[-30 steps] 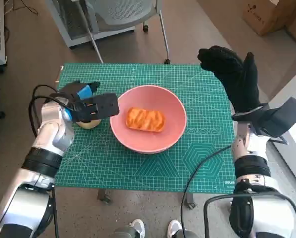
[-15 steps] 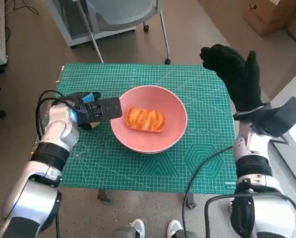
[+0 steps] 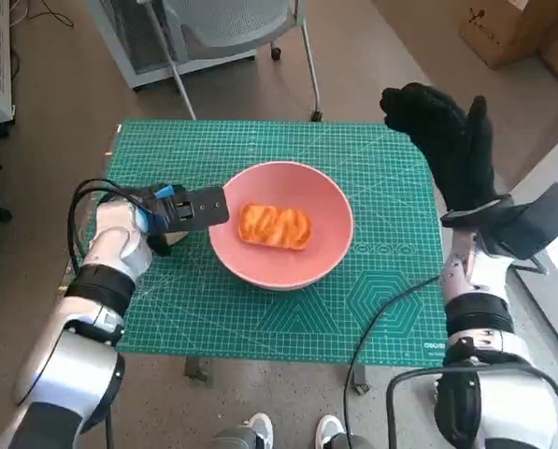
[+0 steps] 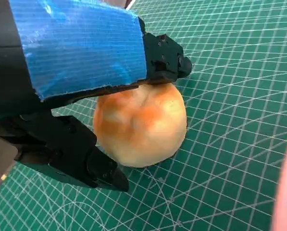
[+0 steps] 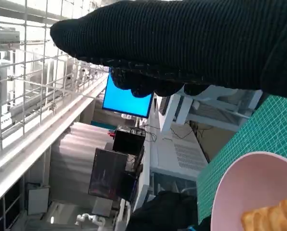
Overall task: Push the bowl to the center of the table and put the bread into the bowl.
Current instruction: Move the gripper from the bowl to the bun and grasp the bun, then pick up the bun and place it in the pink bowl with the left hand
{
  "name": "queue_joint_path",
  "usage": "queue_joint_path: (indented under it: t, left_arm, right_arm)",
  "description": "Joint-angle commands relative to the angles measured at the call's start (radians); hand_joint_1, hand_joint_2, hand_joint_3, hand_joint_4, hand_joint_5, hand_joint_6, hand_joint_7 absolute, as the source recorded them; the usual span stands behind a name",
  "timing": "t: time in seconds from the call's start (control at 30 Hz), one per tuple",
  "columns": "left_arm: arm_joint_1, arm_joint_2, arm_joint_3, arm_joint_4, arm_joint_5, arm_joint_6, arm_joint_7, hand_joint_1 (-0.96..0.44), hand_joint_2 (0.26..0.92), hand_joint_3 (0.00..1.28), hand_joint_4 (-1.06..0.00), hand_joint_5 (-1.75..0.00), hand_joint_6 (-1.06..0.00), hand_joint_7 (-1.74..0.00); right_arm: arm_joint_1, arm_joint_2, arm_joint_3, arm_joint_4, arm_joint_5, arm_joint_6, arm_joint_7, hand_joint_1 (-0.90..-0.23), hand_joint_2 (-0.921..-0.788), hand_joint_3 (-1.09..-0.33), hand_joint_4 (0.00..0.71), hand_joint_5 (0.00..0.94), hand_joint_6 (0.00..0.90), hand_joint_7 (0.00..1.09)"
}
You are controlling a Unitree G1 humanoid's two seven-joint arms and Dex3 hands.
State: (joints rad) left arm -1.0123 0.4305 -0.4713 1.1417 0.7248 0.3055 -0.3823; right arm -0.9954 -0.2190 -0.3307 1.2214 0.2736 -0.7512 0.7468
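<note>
- Since a second ago, the left hand (image 3: 171, 213) has moved down toward the mat, while the right hand (image 3: 444, 140) has barely shifted.
- Landmark: the pink bowl sits about mid-table on the green cutting mat (image 3: 372, 281).
- One flat, orange-glazed piece of bread (image 3: 274, 225) lies inside the bowl, on its floor.
- To the bowl's left, the left hand is down at the mat over a round bun (image 4: 140, 124), with its wrist camera block reaching almost to the bowl's rim.
- From the left wrist view, the bun rests on the mat with black fingers (image 4: 71, 154) on either side of it and touching it; the blue-taped back lies over its top. The hand grips the bun.
- To the bowl's right, the gloved right hand is raised above the mat's far right corner, fingers extended and apart, holding nothing.
- Beyond the bowl, past the table's far edge, stands a grey chair (image 3: 232, 23).
- On the near side of the bowl, below the table edge, a person's shoes (image 3: 293, 432) show.
</note>
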Motion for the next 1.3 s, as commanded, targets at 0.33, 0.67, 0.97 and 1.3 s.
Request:
queue_joint_path:
  t: [0.33,0.67,0.97,1.3]
  left_arm:
    - [0.018,-0.009,-0.038,0.036,0.011,-0.091,0.165,0.32,0.908,0.09,-0.64,-1.20,-0.68,-0.09]
    - [0.051,0.014,-0.062,0.039,0.029,-0.169,0.293,0.01,0.917,0.06,-0.68,-1.20,-0.67,-1.07]
    - [0.055,0.039,-0.057,-0.023,0.024,-0.126,0.297,0.00,0.920,0.12,-0.60,-1.33,-0.61,-1.12]
    - [0.106,0.137,-0.029,-0.345,0.045,-0.002,0.210,0.00,0.921,0.21,-0.51,-1.38,-0.50,-1.28]
  right_arm:
    - [0.027,0.001,-0.004,-0.001,0.003,0.017,0.010,-0.713,-0.921,-0.741,0.212,0.001,0.359,0.00]
    - [0.031,0.001,-0.008,-0.003,0.007,0.017,0.018,-0.715,-0.921,-0.742,0.212,0.000,0.350,0.00]
    - [0.027,0.003,-0.014,-0.001,0.010,0.027,0.024,-0.716,-0.921,-0.742,0.213,0.001,0.340,0.00]
    - [0.028,0.010,-0.007,-0.009,0.001,0.021,0.012,-0.718,-0.921,-0.743,0.208,0.000,0.337,0.00]
